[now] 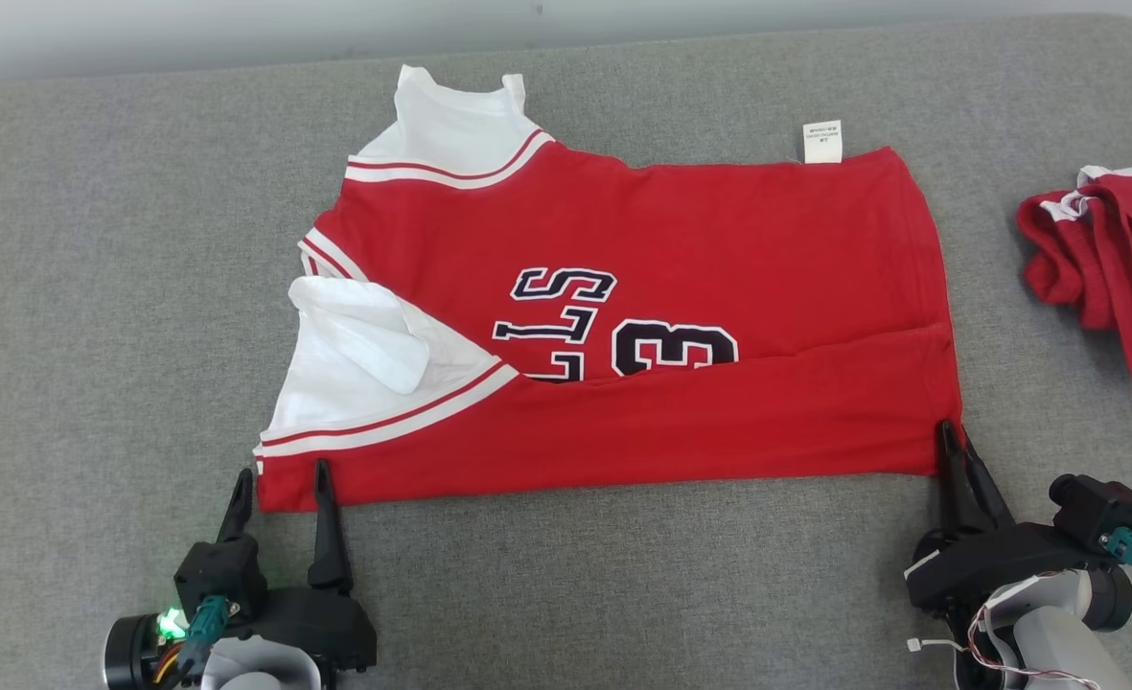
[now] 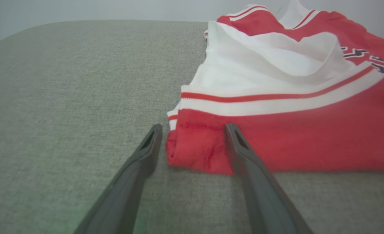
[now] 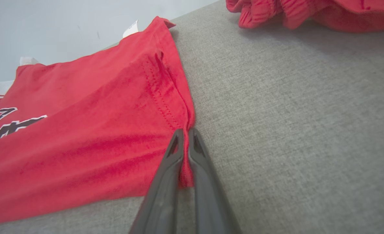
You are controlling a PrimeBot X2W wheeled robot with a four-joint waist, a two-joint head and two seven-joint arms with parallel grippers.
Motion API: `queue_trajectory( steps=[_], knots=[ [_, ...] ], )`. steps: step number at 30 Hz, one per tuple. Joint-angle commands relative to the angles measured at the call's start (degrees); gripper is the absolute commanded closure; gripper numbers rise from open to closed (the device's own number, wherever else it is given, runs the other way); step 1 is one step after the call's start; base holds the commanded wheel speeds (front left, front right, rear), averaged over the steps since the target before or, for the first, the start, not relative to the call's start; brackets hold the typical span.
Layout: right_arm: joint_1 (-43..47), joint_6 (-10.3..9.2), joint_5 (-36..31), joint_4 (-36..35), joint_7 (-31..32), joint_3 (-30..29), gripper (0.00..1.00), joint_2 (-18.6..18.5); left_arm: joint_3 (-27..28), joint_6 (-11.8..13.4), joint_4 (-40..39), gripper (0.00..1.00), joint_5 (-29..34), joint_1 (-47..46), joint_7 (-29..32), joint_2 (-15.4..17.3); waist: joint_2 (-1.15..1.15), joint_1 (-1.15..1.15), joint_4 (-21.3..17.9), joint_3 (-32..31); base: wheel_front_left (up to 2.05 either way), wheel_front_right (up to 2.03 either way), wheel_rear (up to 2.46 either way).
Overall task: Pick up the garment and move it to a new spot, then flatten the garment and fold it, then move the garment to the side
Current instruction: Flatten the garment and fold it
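Across the grey padded table the red jersey lies spread out sideways, collar end to the robot's left and hem to its right. Its near long edge is doubled over the printed number. A second red garment sits bunched at the far right, well apart from it.

The biggest risk is an uneven lift. The right gripper is clamped tight on the near hem corner, with a thin ridge of red cloth between its fingers. The left gripper stands wide apart, holding nothing. It straddles the near collar-side corner, one finger just outside the cloth edge and the other against the fold. If the right arm rose or pulled now, the jersey would pivot on its loose left end and the fold line would skew.

The left grip itself could also fail. Closing from this stance might catch only the upper layer, or nip the edge and slip off.

The right pinch is narrow. From the wrist view I cannot tell whether it holds both layers, so the lower one may peel away under tension.

A rumpled white sleeve lies loose on top near the left end. The next fold could trap it as a lump.

The care label sticks out past the far edge, a small thing, though it could flip under.
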Motion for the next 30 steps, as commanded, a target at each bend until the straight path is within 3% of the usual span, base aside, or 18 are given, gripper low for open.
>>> queue_trajectory(
  steps=[1, 2, 3, 4, 13, 30],
  knots=[
    [1.1, -0.31, -0.16, 0.67, 0.22, -0.7, 1.0, -0.07, -0.3, -0.27, 1.43, 0.0, -0.7, -0.36, -0.03, 0.01, 0.0, 0.0, 0.0, -0.03, 0.0, 0.0, 0.0],
    [1.05, -0.3, -0.37, 0.54, 0.22, -0.78, 1.0, -0.08, -0.58, -0.72, 2.27, 0.27, -1.06, -0.59, 0.1, -0.01, 0.0, 0.0, 0.0, -0.03, 0.0, 0.0, 0.0],
    [0.97, -0.31, -0.5, 0.42, 0.21, -0.95, 1.0, -0.1, -0.69, -0.96, 2.71, 0.6, -1.19, -1.0, 0.1, -0.02, 0.0, 0.0, 0.04, -0.07, 0.0, 0.0, 0.0],
    [0.97, -0.3, -0.56, 0.35, 0.2, -1.06, 1.0, -0.06, -0.89, -1.31, 3.21, 1.0, -1.47, -1.12, 0.11, -0.02, 0.0, 0.0, 0.05, -0.15, 0.0, 0.0, 0.0],
    [2.55, -0.3, -1.87, -0.03, 0.15, -2.21, 1.0, 1.2, 0.48, -2.02, 3.18, 1.0, -1.69, 0.99, 0.04, 0.22, 0.0, 0.0, 0.03, -3.46, 0.0, 0.0, 0.0],
    [13.08, -0.3, -2.74, 3.52, 0.13, -0.66, 1.0, 3.51, 4.07, -3.81, 3.3, 1.0, -0.95, 14.18, -0.09, 0.26, 0.0, 0.0, 1.86, -16.75, 0.0, 0.0, 0.0]
  ],
)
